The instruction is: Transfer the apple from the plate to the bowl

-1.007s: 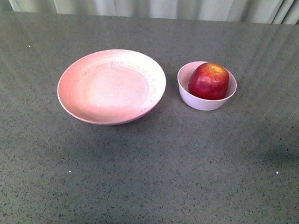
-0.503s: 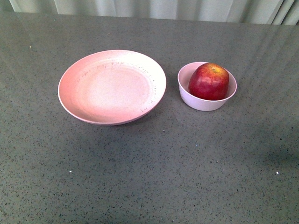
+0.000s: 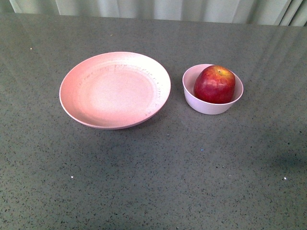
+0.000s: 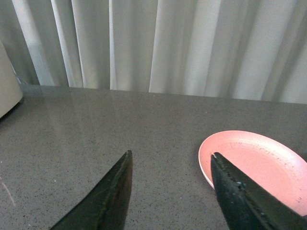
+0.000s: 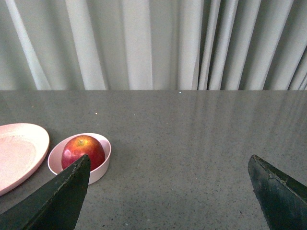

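Note:
The dark red apple [image 3: 214,84] sits in the small pale pink-white bowl [image 3: 207,105] right of centre on the table. The wide pale pink plate [image 3: 115,89] lies bare to its left, a short gap apart. Neither arm shows in the front view. In the left wrist view my left gripper [image 4: 171,157] is open and empty above the table, with the plate [image 4: 268,163] beside one finger. In the right wrist view my right gripper [image 5: 169,162] is open wide and empty, set back from the bowl [image 5: 101,165] and the apple [image 5: 84,148]; the plate's edge [image 5: 19,153] shows too.
The grey speckled table [image 3: 158,177] runs to a pale pleated curtain [image 3: 158,8] at the back. A rounded cream-white object [image 4: 7,81] stands at the table's edge in the left wrist view.

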Controlling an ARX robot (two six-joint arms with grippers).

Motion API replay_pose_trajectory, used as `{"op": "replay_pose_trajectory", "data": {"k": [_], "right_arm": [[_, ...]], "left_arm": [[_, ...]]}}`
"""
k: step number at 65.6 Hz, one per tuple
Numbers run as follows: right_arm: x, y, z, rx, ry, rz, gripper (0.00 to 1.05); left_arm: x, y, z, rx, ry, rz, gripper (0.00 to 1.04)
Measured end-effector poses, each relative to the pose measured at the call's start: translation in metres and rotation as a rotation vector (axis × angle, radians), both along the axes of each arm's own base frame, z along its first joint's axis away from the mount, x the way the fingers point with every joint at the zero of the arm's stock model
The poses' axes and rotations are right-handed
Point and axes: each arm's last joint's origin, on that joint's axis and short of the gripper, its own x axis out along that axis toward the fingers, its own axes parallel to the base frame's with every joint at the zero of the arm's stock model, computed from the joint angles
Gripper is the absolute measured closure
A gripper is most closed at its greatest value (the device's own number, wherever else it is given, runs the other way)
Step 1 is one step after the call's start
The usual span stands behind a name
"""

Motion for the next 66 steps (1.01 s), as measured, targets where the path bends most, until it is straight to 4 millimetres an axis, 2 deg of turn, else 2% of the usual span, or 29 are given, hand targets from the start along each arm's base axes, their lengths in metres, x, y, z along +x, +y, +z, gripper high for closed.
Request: {"op": "replay_pose_trajectory", "data": {"k": [12, 14, 18, 66], "right_arm": [[0.0, 0.0, 0.0, 0.0, 0.0, 0.0, 0.09], [0.0, 0.0, 0.0, 0.0, 0.0, 0.0, 0.09], [0.0, 0.0, 0.0, 0.0, 0.0, 0.0, 0.09], [0.0, 0.0, 0.0, 0.0, 0.0, 0.0, 0.09]], "left_arm": [[0.0, 0.0, 0.0, 0.0, 0.0, 0.0, 0.1], [0.0, 0.0, 0.0, 0.002, 0.0, 0.0, 0.07], [0.0, 0.0, 0.0, 0.002, 0.0, 0.0, 0.1], [0.0, 0.0, 0.0, 0.002, 0.0, 0.0, 0.09]]}}
